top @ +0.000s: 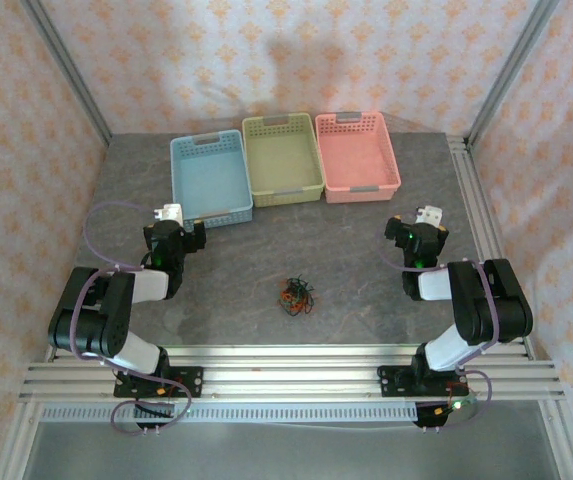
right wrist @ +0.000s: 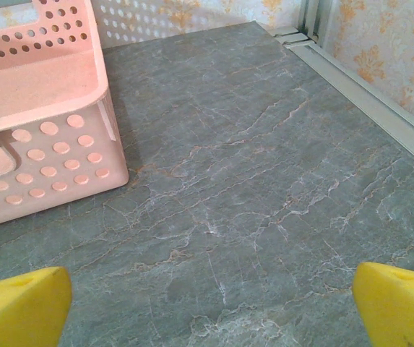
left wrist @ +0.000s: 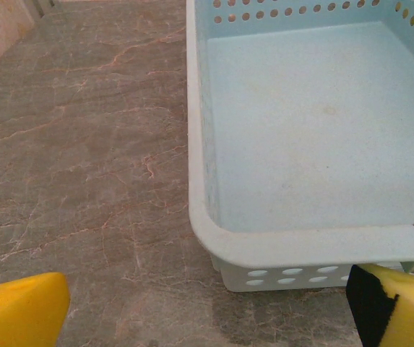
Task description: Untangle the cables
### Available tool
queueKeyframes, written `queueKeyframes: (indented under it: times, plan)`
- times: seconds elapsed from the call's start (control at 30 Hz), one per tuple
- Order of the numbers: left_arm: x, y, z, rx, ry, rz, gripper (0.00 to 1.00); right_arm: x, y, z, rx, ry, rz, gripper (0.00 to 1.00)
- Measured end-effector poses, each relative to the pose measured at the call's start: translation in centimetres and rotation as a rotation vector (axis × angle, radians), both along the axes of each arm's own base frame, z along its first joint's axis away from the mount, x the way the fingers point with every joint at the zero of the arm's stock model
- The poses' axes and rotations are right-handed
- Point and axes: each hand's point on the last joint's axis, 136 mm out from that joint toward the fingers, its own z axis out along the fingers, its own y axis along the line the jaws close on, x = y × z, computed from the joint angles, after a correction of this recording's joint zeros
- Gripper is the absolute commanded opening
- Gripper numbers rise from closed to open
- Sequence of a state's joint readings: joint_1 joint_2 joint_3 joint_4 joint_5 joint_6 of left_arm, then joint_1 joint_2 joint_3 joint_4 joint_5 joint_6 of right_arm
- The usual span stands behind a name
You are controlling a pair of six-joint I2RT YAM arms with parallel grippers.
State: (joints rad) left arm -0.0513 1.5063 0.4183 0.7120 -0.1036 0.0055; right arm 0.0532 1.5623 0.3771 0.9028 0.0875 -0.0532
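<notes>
Since the left tool [left wrist: 207, 318] and right tool [right wrist: 210, 303] both stand wide open holding nothing, I judge work hasn't begun: they hover by the blue basket [left wrist: 300, 247] and pink basket [right wrist: 55, 144], ready to sort, while the cables [top: 296, 296] lie knotted on the desk [top: 366, 290] between them, untouched.

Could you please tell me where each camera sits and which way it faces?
Top external: above and behind the bases, looking down on the table, cables, blue basket, green basket, pink basket; both arms show.
Left wrist: on the left arm, facing the blue basket's near corner; yellow fingertips of the open left gripper show.
Right wrist: on the right arm, facing the pink basket's corner; fingertips of the open right gripper show.
Shared: blue basket, in top and left wrist.
</notes>
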Motion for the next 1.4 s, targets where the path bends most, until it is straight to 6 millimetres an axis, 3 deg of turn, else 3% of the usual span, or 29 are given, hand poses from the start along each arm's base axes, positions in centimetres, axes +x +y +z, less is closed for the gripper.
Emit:
queueKeyframes:
  times: [0.2, 0.27, 0.33, 0.47, 0.57, 0.77, 0.93, 1.07, 1.23, 1.4]
  plan:
    - [-0.2, -0.2, 0.2, 0.011, 0.005, 0.002, 1.00, 0.0, 0.0, 0.0, 0.000, 0.002, -0.001, 0.99]
    - [-0.5, -0.5, 1.0, 0.031, 0.013, 0.014, 1.00, -0.2, -0.1, 0.2, -0.009, -0.001, -0.015, 0.99]
    - [-0.5, -0.7, 2.8, 0.033, -0.002, 0.031, 1.00, -0.5, -0.1, 1.4, -0.020, -0.023, -0.027, 0.99]
    - [-0.8, -0.4, 8.3, -0.024, -0.112, 0.081, 1.00, -1.1, 1.1, 5.7, -0.055, -0.126, -0.016, 1.00]
    - [-1.9, -0.3, 10.8, -0.091, -0.175, 0.099, 1.00, -1.8, 2.4, 8.3, -0.065, -0.196, 0.007, 0.97]
    - [-3.1, -0.5, 11.2, -0.218, -0.141, 0.143, 1.00, -3.3, 2.7, 12.3, -0.012, -0.245, 0.014, 0.91]
    - [-3.4, -0.8, 10.5, -0.269, -0.087, 0.154, 1.00, -3.0, 4.6, 12.5, 0.079, -0.182, 0.094, 0.85]
    - [-3.5, -1.6, 9.9, -0.308, -0.060, 0.125, 1.00, -2.7, 9.1, 12.0, 0.160, -0.077, 0.259, 0.79]
    - [-3.0, -3.7, 8.5, -0.397, -0.007, 0.047, 1.00, -3.0, 18.1, 11.4, 0.265, 0.045, 0.578, 0.76]
    - [-2.5, -7.9, 6.8, -0.563, 0.090, -0.064, 0.96, -6.5, 26.4, 6.7, 0.272, 0.220, 0.855, 0.76]
